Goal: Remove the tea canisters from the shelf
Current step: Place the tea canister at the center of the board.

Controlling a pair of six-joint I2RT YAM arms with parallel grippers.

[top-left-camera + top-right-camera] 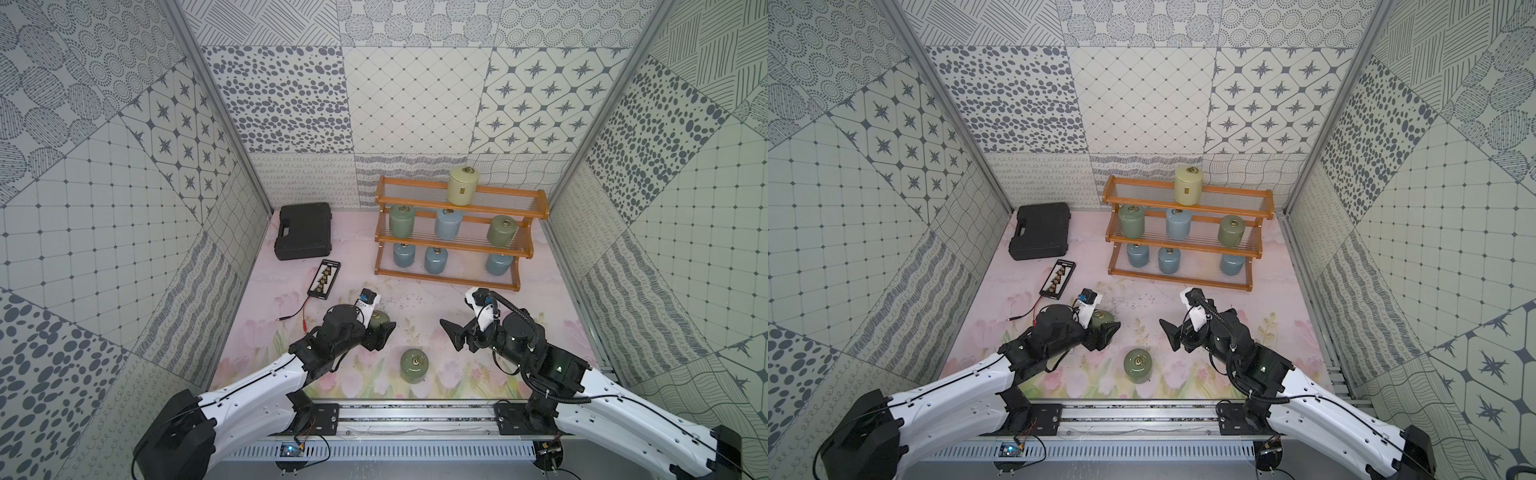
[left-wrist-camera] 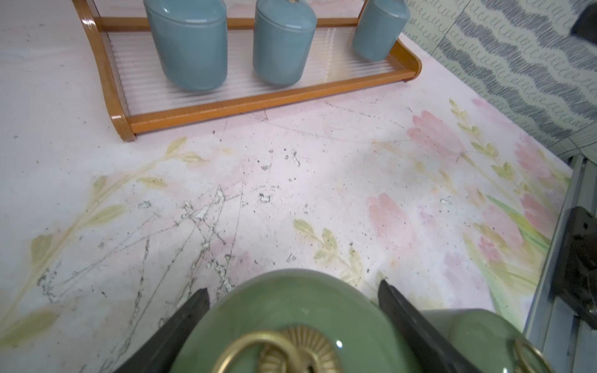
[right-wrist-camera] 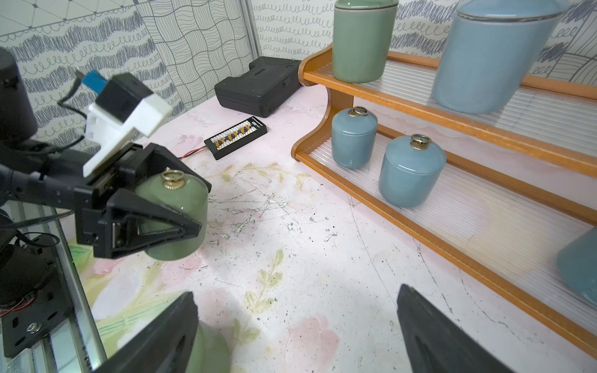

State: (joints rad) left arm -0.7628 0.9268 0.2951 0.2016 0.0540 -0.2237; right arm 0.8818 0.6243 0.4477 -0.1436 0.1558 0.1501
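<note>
Bright, even light, soft shadows; walls bow at the edges in both top views; close green canister is blurred

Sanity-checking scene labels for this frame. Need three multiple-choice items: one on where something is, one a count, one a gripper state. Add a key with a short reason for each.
1. The cream canister stands on which tier of the shelf?
A) top
B) middle
C) bottom

2. How many canisters are on the shelf?
A) five
B) nine
C) seven

3. The left gripper is:
A) open and empty
B) shut on a green canister
C) shut on nothing

Key:
1 A: in both top views it sits alone on the highest tier.
2 C: one on the top tier, three on the middle, three on the bottom.
3 B: the right wrist view shows its jaws on either side of the canister's body.
</note>
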